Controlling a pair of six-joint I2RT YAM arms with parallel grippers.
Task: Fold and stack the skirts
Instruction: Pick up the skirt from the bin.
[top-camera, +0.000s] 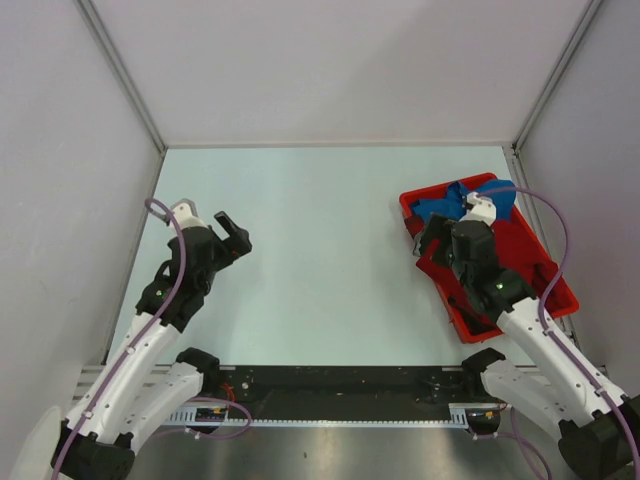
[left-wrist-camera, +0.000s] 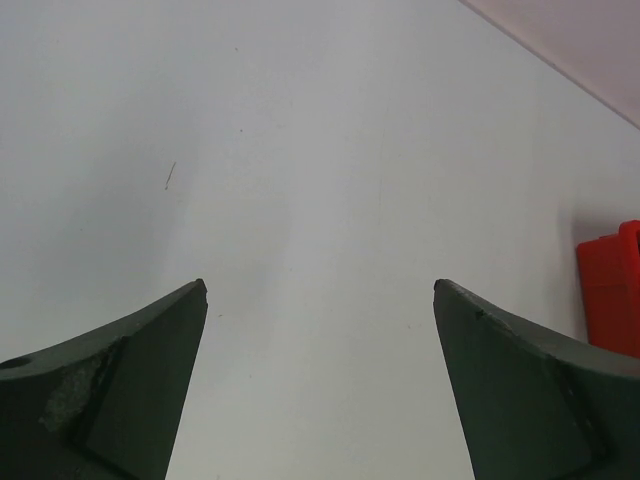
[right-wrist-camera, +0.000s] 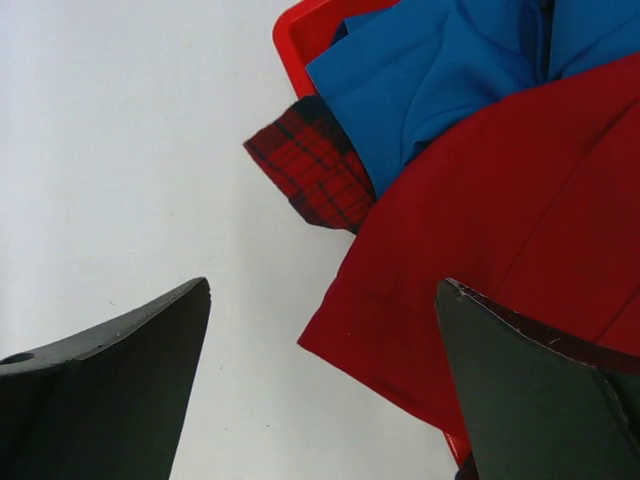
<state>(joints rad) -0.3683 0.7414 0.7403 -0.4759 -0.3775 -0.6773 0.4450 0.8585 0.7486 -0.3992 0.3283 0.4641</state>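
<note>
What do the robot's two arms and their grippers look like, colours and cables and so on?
Both the left arm and right arm have white links near the base and black housings toward the wrist. A lilac cable loops along each. The left gripper and right gripper each have two dark, wedge-shaped fingers tapering to blunt tips.

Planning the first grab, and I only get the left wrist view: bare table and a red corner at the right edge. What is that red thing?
Observer: A rigid red plastic tray on the right side of the table, piled with garments.
Operator: Which skirt is on top?
Observer: The plain red cloth skirt overlaps the bright blue cloth skirt; the red-and-navy plaid cloth skirt pokes out beneath, past the tray's rim.
Operator: Is the right pincer holding one?
Observer: No, the right pincer hangs open above them, empty.
</note>
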